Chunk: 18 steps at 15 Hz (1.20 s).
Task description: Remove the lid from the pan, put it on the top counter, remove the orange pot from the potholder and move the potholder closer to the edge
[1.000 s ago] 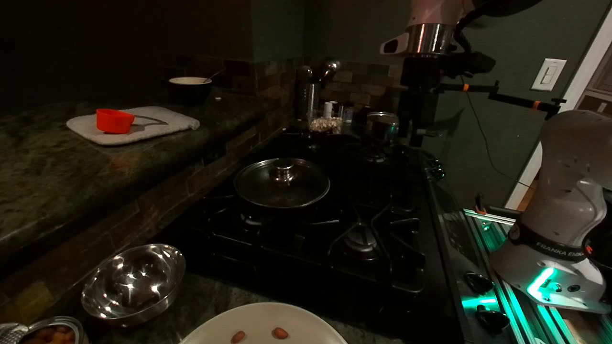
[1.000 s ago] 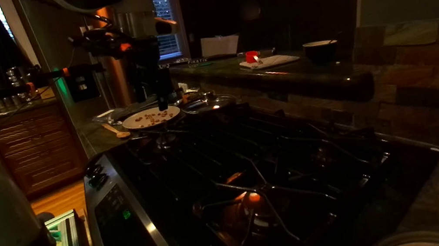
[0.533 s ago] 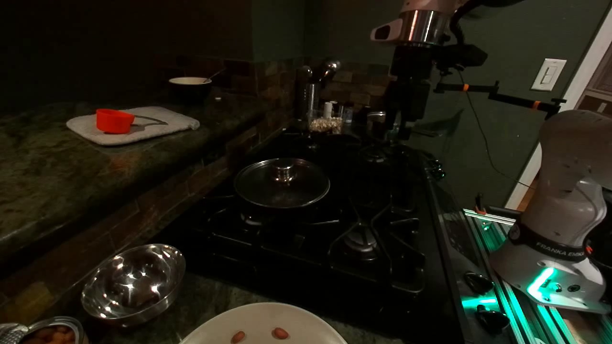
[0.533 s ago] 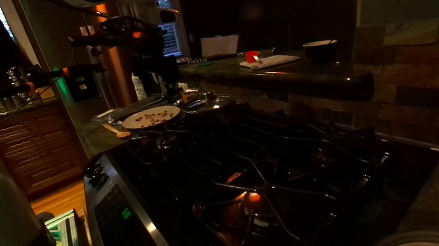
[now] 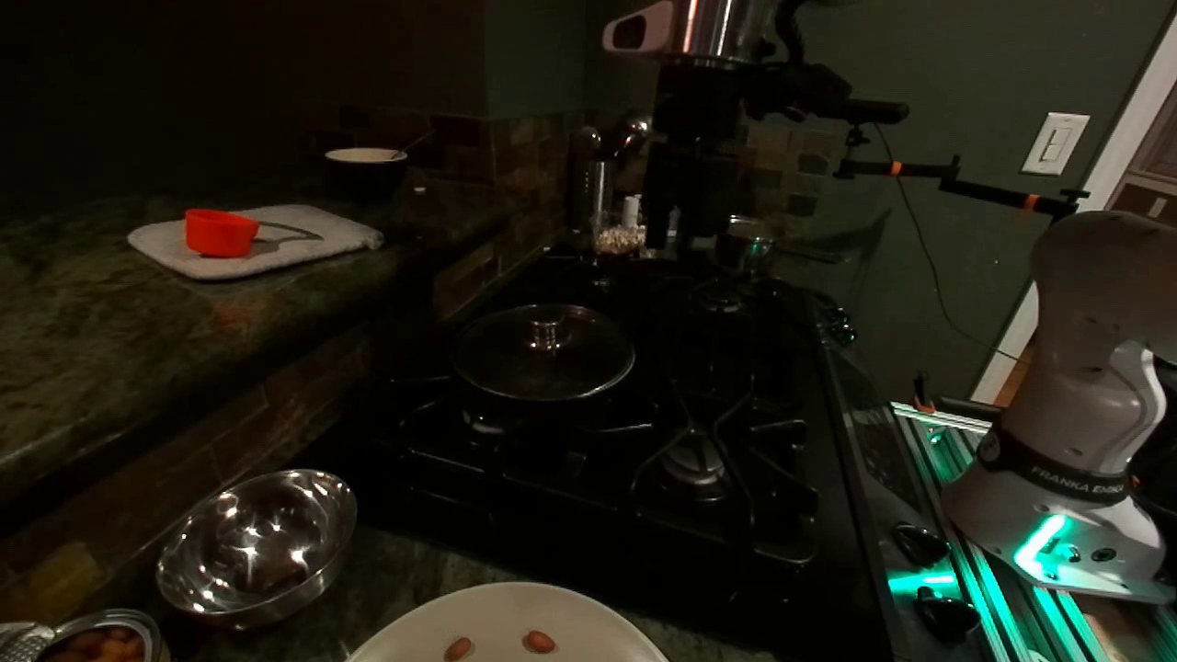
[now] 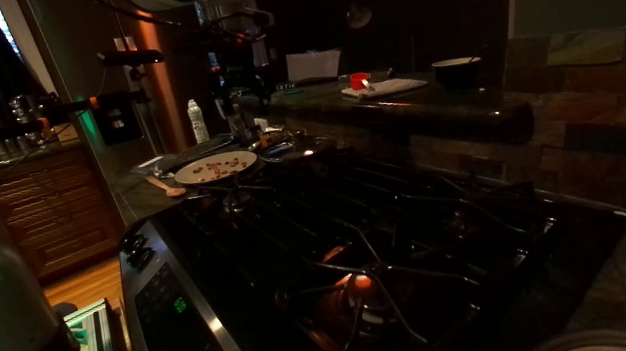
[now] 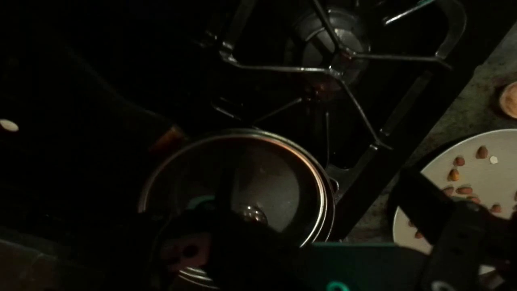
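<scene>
The glass lid [image 5: 515, 372] with its shiny knob [image 5: 544, 336] sits on the pan on the stove. In the wrist view the lid [image 7: 268, 173] is at the lower middle, and the dark pan [image 7: 329, 214] under it shows only partly. The orange pot [image 5: 219, 235] rests on the white potholder [image 5: 303, 253], which lies on the top counter [image 5: 83, 331] back from its edge [image 5: 276, 349]. Both also show in an exterior view, pot [image 6: 358, 81] and potholder [image 6: 393, 86]. My gripper [image 5: 680, 241] is in the air above the stove, fingers apart and empty; it also shows in an exterior view [image 6: 244, 110].
A steel bowl [image 5: 257, 552] and a white plate [image 5: 515, 611] with nuts stand before the stove. A dark bowl [image 5: 365, 170] with a spoon is farther along the counter. A small saucepan [image 5: 747, 246] and a clear container [image 5: 621, 241] are behind. The counter rises above the stove.
My gripper has moved left in an exterior view, toward the raised counter, and the wrist appears to have turned so that both fingers show apart. The lid, pot and potholder have not moved.
</scene>
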Each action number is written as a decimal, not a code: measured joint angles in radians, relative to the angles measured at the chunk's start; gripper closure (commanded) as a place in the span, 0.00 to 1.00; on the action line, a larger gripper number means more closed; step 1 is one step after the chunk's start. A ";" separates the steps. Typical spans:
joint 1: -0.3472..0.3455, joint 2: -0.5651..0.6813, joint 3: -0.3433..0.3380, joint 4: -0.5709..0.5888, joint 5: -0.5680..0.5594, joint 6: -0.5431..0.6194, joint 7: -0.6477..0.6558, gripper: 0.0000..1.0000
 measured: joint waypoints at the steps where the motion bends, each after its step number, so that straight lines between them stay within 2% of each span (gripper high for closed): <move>1: 0.000 0.036 0.011 0.023 -0.003 0.025 -0.002 0.00; 8: -0.019 0.216 0.022 0.146 -0.018 0.149 -0.046 0.00; 12: -0.032 0.281 0.023 0.179 -0.018 0.173 -0.059 0.00; 13: -0.033 0.293 0.025 0.181 -0.019 0.181 -0.060 0.03; 14: -0.034 0.303 0.028 0.181 -0.021 0.198 -0.060 0.22; 16: -0.037 0.322 0.032 0.180 -0.025 0.236 -0.060 0.30; 18: -0.038 0.335 0.035 0.180 -0.025 0.251 -0.060 0.47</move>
